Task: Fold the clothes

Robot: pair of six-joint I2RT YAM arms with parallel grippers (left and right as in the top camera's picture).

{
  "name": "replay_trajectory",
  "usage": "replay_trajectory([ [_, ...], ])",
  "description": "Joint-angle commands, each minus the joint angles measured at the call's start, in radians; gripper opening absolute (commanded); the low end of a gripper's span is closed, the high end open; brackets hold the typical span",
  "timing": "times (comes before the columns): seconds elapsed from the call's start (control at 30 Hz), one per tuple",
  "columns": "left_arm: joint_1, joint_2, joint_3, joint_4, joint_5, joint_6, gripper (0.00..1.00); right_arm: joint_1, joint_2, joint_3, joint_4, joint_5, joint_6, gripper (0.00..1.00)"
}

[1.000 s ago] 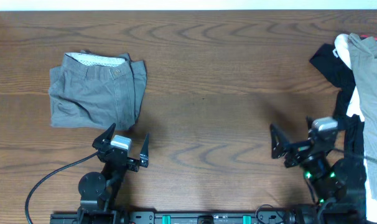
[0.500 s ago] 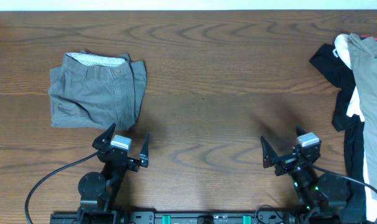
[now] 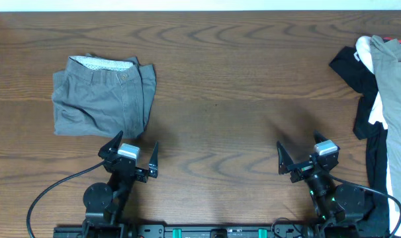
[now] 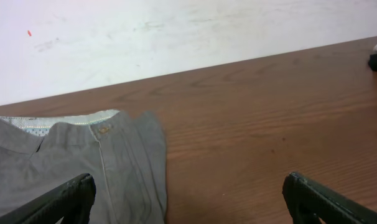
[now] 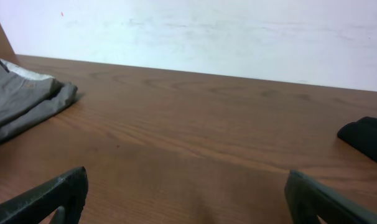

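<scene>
**Counts.** One pair of shorts [image 3: 102,94] lies folded into a compact block on the far left of the table [image 3: 240,99]. It sits just beyond the left gripper [image 3: 131,152] and apart from it. There are two grippers. The left gripper and the right gripper [image 3: 300,157] are both near the front edge, each with its fingers spread wide and holding nothing. One heap [image 3: 386,79] lies at the right edge, with four colours in it: black, white, grey and red. One cable [image 3: 45,195] curves from the left arm's base.

**Views compared.** Only the overhead view shows both arms, the cable and the heap's grey garment. The left wrist view shows the button [image 4: 103,129] and the speckled lining [image 4: 58,121] close up. The right wrist view shows the stacked side edges of the shorts at its far left and the black garment [image 5: 366,140] at its right. Both wrist views include a white wall [image 5: 207,31].
</scene>
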Motion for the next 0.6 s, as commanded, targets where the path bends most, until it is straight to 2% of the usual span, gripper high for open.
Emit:
replay_trajectory([
  [0.0,-0.002,-0.007,-0.027,-0.010,-0.002,-0.013,0.98,0.009,-0.007,-0.011,0.003,0.012,-0.012,0.99],
  [0.57,-0.002,-0.007,-0.027,-0.010,-0.002,-0.013,0.98,0.009,0.021,-0.011,0.000,0.011,-0.012,0.99],
])
